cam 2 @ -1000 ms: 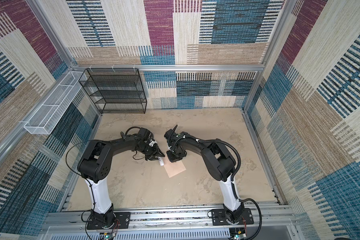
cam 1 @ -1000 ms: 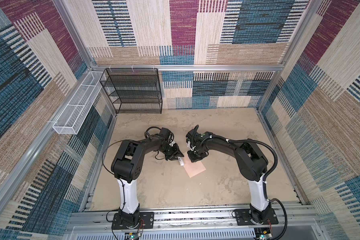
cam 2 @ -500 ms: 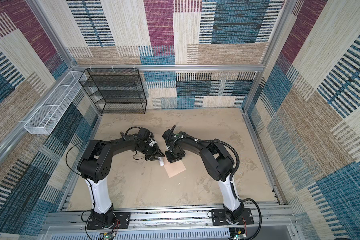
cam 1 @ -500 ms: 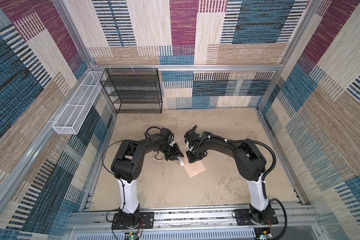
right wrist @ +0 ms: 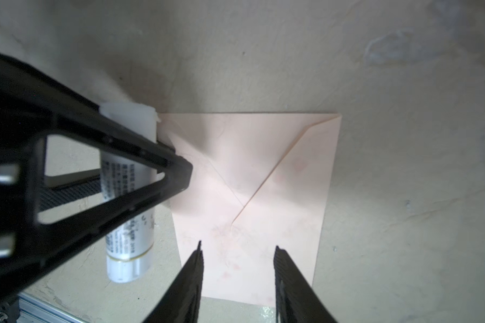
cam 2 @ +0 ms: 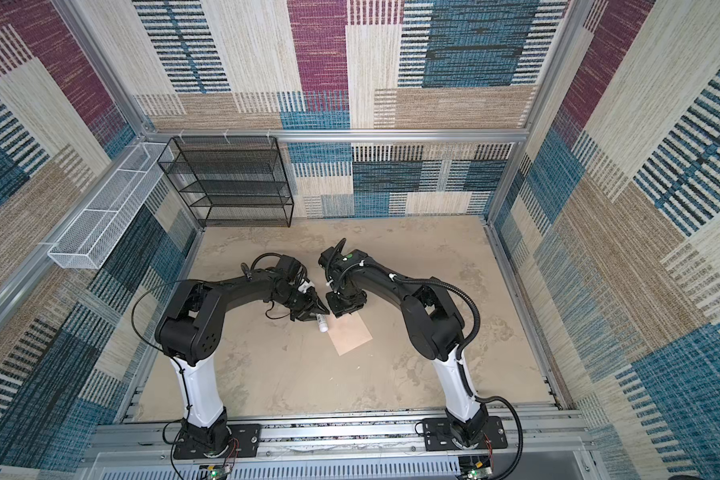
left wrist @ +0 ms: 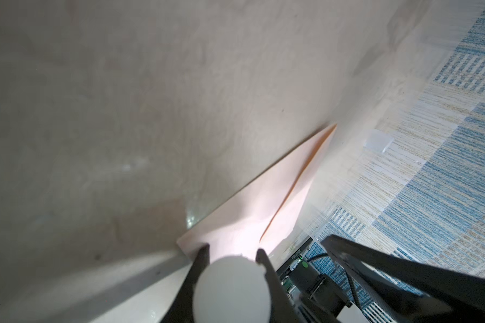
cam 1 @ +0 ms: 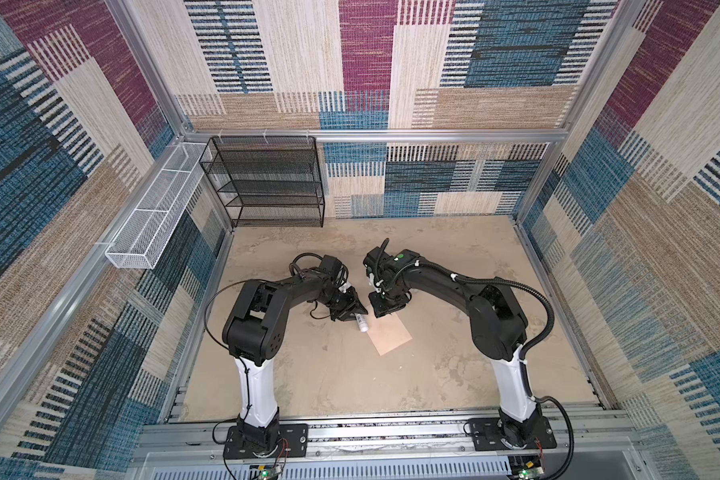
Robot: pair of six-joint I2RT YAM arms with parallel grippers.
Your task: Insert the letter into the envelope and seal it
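Since a second ago the right gripper (right wrist: 237,247) has spread its jaws and risen slightly. It now stands moderately wide and empty over one edge of the envelope (right wrist: 263,156). The peach envelope lies flat on the tabletop (right wrist: 263,56) between the two arms, with its pointed flap folded down. The left gripper is clamped on a white glue stick (right wrist: 129,243), held tilted just beside the envelope's side edge.
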